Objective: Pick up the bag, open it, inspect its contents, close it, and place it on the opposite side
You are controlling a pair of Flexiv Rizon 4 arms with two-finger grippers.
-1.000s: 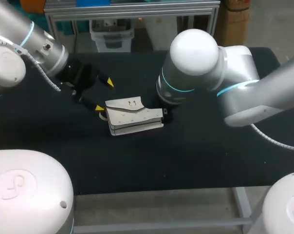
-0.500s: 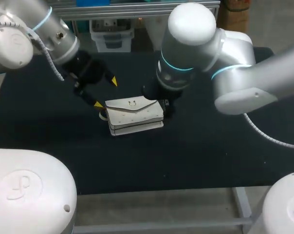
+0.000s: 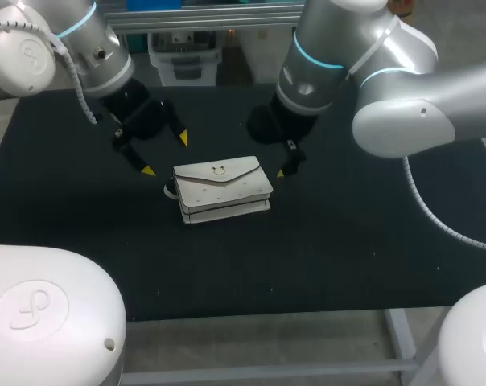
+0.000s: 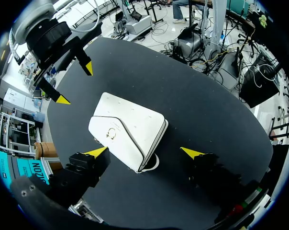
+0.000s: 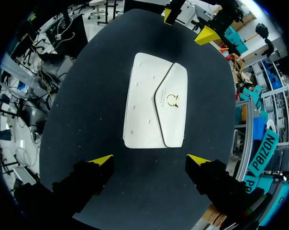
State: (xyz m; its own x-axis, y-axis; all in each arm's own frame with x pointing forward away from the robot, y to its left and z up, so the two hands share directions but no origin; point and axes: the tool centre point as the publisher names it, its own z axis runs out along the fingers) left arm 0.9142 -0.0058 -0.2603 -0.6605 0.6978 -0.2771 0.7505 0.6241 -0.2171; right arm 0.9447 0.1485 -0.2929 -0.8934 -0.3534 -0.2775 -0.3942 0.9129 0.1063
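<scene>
A white bag [image 3: 223,190] lies flat on the black table [image 3: 348,249], flap shut with a gold ring clasp [image 3: 220,170]. My left gripper [image 3: 165,154] hovers open just off the bag's left end, touching nothing. My right gripper [image 3: 285,165] hangs open off the bag's right end; only one yellow tip shows in the head view. In the left wrist view the bag [image 4: 127,128] lies ahead of and partly between the open left gripper [image 4: 144,152], with the right gripper [image 4: 75,84] beyond it. In the right wrist view the bag [image 5: 154,100] lies ahead of the open right gripper [image 5: 150,160], the left gripper [image 5: 187,25] past it.
A short white strap loop [image 4: 151,165] pokes out from under the bag's end near my left gripper. The black table [image 5: 96,96] stretches bare around the bag on all sides; its front edge [image 3: 307,312] is well clear of the bag.
Both arms have drawn up and back from the bag. The right arm, which covered the bag's right end, now leaves the whole bag in view. The bag has not moved.
</scene>
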